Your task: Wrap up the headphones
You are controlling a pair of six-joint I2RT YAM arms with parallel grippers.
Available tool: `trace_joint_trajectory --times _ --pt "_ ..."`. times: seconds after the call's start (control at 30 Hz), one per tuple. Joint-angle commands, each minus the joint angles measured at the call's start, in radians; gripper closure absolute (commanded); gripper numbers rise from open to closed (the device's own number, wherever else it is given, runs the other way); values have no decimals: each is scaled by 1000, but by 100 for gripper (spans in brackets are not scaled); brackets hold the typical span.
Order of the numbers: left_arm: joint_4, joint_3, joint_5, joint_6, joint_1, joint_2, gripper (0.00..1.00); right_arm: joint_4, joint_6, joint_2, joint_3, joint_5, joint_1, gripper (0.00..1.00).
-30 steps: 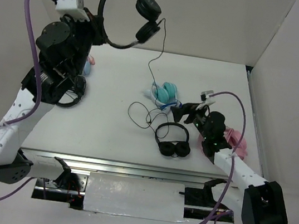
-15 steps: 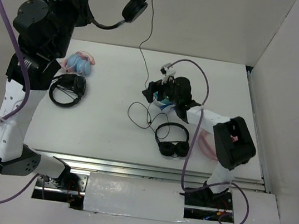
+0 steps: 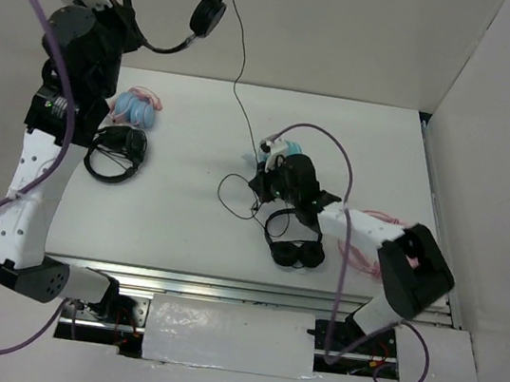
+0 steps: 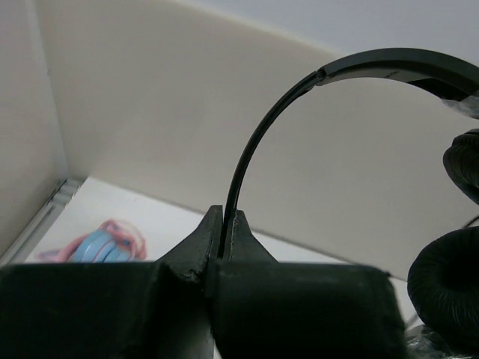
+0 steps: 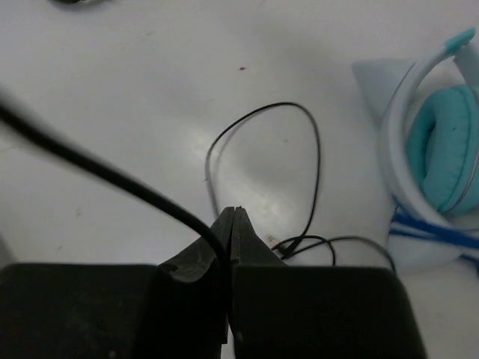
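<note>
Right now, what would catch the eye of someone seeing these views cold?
The headphones hang high at the far left, their headband pinched in the shut left gripper well above the table. Their cable trails down to loose loops mid-table, where the right gripper is shut on it beside a teal-and-white pair.

Overhead looks down on table (image 3: 182, 228) — wrist cameras hug their jaws.
</note>
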Motion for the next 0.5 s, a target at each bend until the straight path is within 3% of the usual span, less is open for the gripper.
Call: trace_joint_trajectory --times 0.0,0.07,0.17,0.27,0.37,0.47 --pt "119 -119 -88 -89 19 4 100 -147 -13 -265 -50 206 97 100" --pt "156 -203 -110 -96 22 10 100 -313 -44 -346 -41 375 190 100" --pt "251 -347 -89 -60 15 4 100 -479 -113 -457 41 462 304 100" --pt "399 -512 37 32 -2 -27 100 -600 -225 -491 182 586 395 100" --pt "547 -680 169 109 -25 -65 100 -645 -357 -477 285 715 496 100" --pt "587 -791 290 190 -51 -80 100 -632 -480 -453 356 735 483 100"
